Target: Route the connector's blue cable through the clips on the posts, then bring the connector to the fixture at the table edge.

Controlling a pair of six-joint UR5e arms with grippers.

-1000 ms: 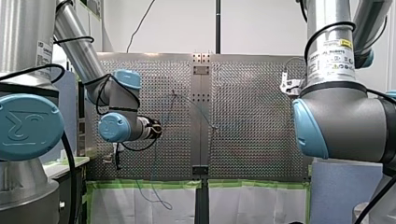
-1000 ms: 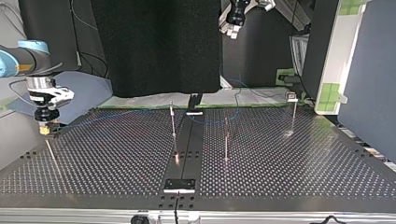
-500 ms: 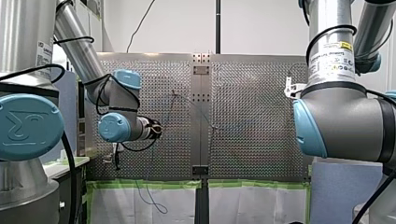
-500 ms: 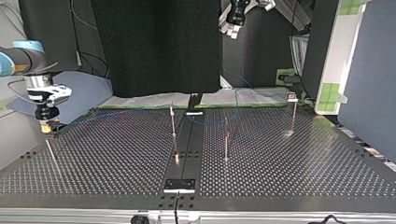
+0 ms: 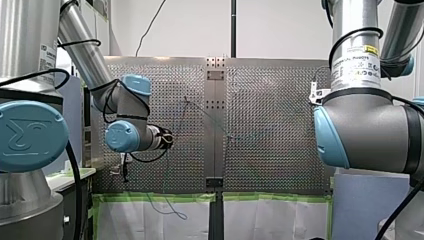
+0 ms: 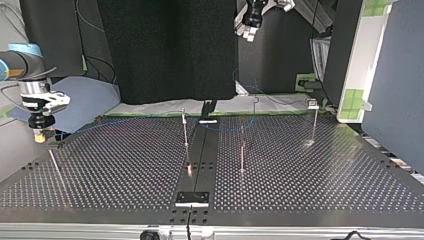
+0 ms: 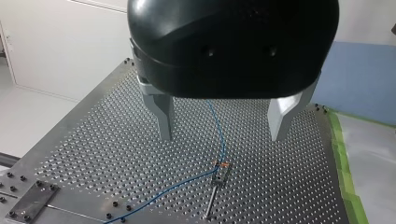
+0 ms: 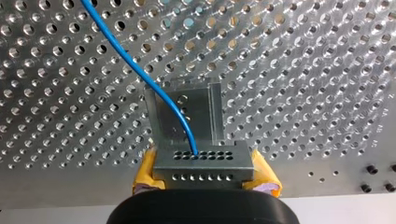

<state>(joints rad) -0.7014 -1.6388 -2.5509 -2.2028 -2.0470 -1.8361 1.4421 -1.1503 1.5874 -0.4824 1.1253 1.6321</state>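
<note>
**Yellow pads (image 8: 144, 173) clamp connector (image 8: 201, 162) at edge of perforated surface (image 6: 300, 175)**

Bare metal and drilled all over, the surface fills the lower half of the top view. My right arm (image 6: 20, 57) comes in at that view's left. My left arm (image 5: 127, 135) reaches in from the front view's left.

My right end effector (image 6: 42, 136) hangs just above the surface's edge at the top view's left, near a thin slanting rod (image 6: 56, 167). In the right wrist view its pads press on both sides of the grey connector, a block with two rows of small holes. A metal bracket (image 8: 184, 114) stands on the surface directly beyond the block; whether the two touch cannot be told.

My left end effector (image 7: 223, 135), black with metal fingers (image 7: 164, 116), is held high over the surface, its jaws spread wide with nothing between them.

Three slim posts (image 6: 185, 131) stand upright across the middle of the top view, well apart from one another. In the left wrist view one post carries a small clip (image 7: 222, 169) under the spread fingers.

The blue cable (image 8: 140, 70) leaves a hole in the connector's upper row and runs away over the surface. In the left wrist view it meets the clip and bends there. In the front view a loop of it hangs over the white cover (image 5: 125, 220) below a strip of green tape (image 5: 160, 197).
</note>
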